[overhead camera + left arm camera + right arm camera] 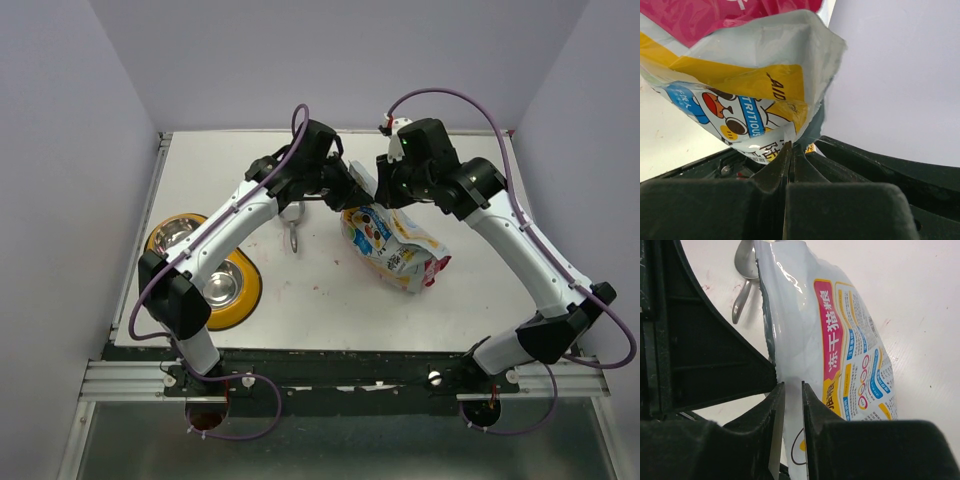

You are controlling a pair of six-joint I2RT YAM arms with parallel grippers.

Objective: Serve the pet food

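Note:
The pet food itself is hidden inside its yellow-white cartoon-printed bag [395,245], which lies on the table right of centre. My left gripper [360,188] is at the bag's upper left corner. In the left wrist view it [791,146] is shut on the edge of the bag [740,75], which is lifted in front of the camera. My right gripper [386,196] hovers just beside it at the same end. In the right wrist view its jaws [792,386] stand a little apart, with the thin white edge of the bag [840,340] in the gap.
A silver metal scoop [294,228] lies left of the bag and shows behind it as the scoop [742,270] in the right wrist view. The yellow double-bowl feeder [250,292] with two steel bowls sits at the table's left edge. Purple walls surround the table.

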